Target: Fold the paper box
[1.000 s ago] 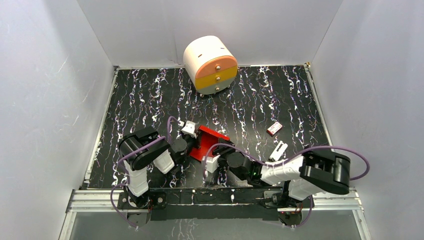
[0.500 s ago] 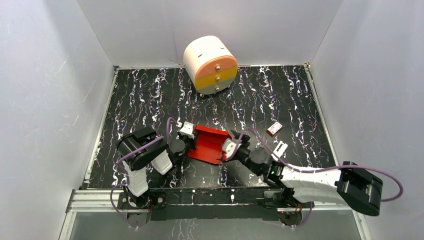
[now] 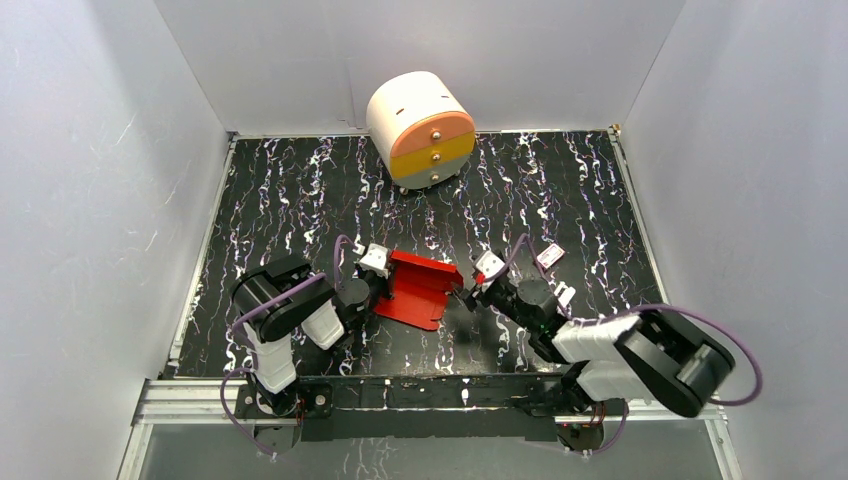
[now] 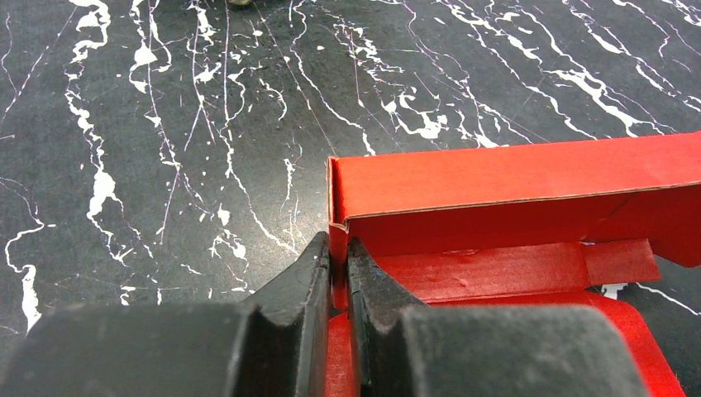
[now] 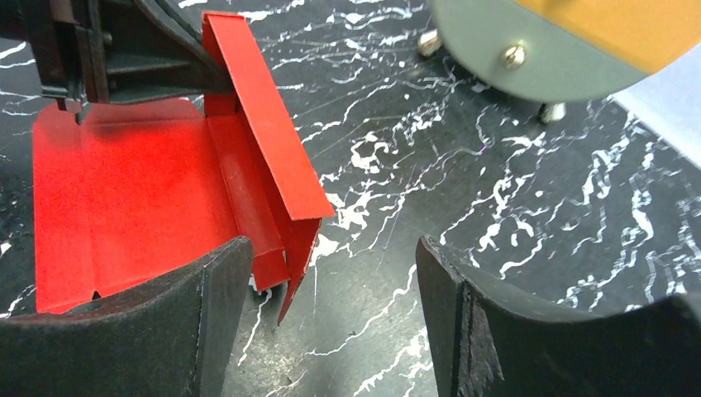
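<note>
The bright red thin-card paper box (image 4: 496, 178) is pinched at its corner by the left tool (image 4: 337, 263); the right tool (image 5: 329, 269) is spread wide, empty.

Overhead looks down; close wrist views share paper box (image 5: 149, 198).

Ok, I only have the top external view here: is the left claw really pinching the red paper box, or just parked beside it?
Observer: Pinching. The left wrist view shows the left claw shut on the end of the paper box's upright wall, card squeezed between both tips.
Operator: And the right claw, has it got card too?
Observer: No grip. The right wrist view shows the right claw wide open, with the wall's free end showing in the gap. Whether one tip brushes the card, I cannot tell.
</note>
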Controlling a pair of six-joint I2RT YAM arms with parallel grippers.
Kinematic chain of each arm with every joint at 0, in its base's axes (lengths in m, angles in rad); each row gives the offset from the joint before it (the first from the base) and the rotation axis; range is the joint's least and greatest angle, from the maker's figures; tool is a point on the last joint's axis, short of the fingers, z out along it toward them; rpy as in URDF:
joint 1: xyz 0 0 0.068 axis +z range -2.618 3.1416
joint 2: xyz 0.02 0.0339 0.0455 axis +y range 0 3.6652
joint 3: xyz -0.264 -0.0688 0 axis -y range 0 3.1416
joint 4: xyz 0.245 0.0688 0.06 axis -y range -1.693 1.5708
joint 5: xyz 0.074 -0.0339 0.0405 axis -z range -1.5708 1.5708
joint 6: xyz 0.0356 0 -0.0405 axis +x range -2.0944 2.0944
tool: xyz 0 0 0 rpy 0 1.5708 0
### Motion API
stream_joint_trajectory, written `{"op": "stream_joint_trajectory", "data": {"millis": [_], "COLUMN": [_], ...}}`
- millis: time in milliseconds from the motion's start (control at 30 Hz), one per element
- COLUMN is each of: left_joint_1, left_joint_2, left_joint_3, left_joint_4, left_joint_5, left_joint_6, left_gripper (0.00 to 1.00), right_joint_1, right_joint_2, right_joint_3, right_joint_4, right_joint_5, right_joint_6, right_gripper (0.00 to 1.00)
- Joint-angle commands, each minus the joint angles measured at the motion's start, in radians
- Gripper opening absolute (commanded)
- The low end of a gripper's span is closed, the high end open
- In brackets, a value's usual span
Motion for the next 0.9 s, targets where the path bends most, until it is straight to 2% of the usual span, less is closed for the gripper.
{"op": "stream_joint_trajectory", "data": {"millis": [0,300,400,867], "left_joint_1": [0.008,0.009,0.009,0.014], "left_joint_2": [-0.031,-0.032,-0.036,-0.055], "left_joint_3": [-0.001,0.004,0.005,0.008], "left_joint_4": [0.013,0.006,0.006,-0.017], "left_joint_5": [0.003,0.013,0.019,0.027], "left_joint_6": [0.031,0.033,0.036,0.036], "left_gripper": [0.0,0.0,0.0,0.0], "right_joint_1": [-0.033,-0.042,-0.041,-0.043], "right_joint_2": [0.147,0.544,0.624,0.577], "right_joint_3": [0.003,0.046,0.087,0.11], "right_joint_4": [0.314,0.756,0.778,0.779], "right_joint_5": [-0.079,-0.102,-0.128,-0.126], "right_joint_6": [0.079,0.133,0.138,0.143], "right_gripper": [0.79,0.65,0.55,0.51]}}
